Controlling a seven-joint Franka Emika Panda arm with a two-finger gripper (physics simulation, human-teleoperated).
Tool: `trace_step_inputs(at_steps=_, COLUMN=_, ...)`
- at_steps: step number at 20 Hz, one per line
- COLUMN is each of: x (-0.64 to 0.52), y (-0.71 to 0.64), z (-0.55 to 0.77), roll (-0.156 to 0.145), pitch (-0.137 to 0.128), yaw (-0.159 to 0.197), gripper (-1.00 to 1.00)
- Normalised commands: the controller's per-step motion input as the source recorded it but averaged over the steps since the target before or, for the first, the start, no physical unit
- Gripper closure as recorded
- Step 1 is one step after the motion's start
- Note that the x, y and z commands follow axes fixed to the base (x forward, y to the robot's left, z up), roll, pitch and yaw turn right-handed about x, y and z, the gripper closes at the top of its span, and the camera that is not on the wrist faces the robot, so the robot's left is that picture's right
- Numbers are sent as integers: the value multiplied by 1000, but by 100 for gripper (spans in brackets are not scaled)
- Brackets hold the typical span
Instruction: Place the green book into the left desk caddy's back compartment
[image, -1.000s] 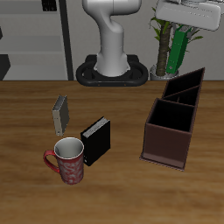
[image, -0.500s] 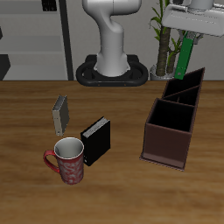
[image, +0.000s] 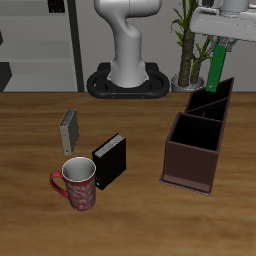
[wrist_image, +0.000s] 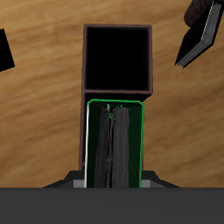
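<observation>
Nearest the bench's (image: 140, 215) front edge stands a red mug (image: 78, 183), with a black book (image: 110, 160) just behind it and a small grey book (image: 69, 129) farther back. The caddy (image: 190, 162) lies to their right. At its far end the hand (image: 224, 38) is clamped on the green book (image: 219, 65), held upright directly above the back compartment (image: 212, 100).
</observation>
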Motion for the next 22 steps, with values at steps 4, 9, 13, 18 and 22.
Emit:
trace_step_inputs(at_steps=4, x=83, y=-6, z=23, roll=10, pitch=-7, yaw=-21, gripper=100)
trace_step_inputs(at_steps=9, x=135, y=50, z=-124, roll=17, pitch=10, yaw=14, gripper=100)
trace_step_inputs(at_steps=13, x=154, y=42, z=-215, roll=11, pitch=40, yaw=-15, gripper=100)
trace_step_inputs(at_steps=18, x=44, y=74, z=-183, roll=19, pitch=13, yaw=15, gripper=100)
trace_step_inputs(at_steps=22, x=83, y=-32, z=-172, roll=-6, pitch=27, yaw=-17, gripper=100)
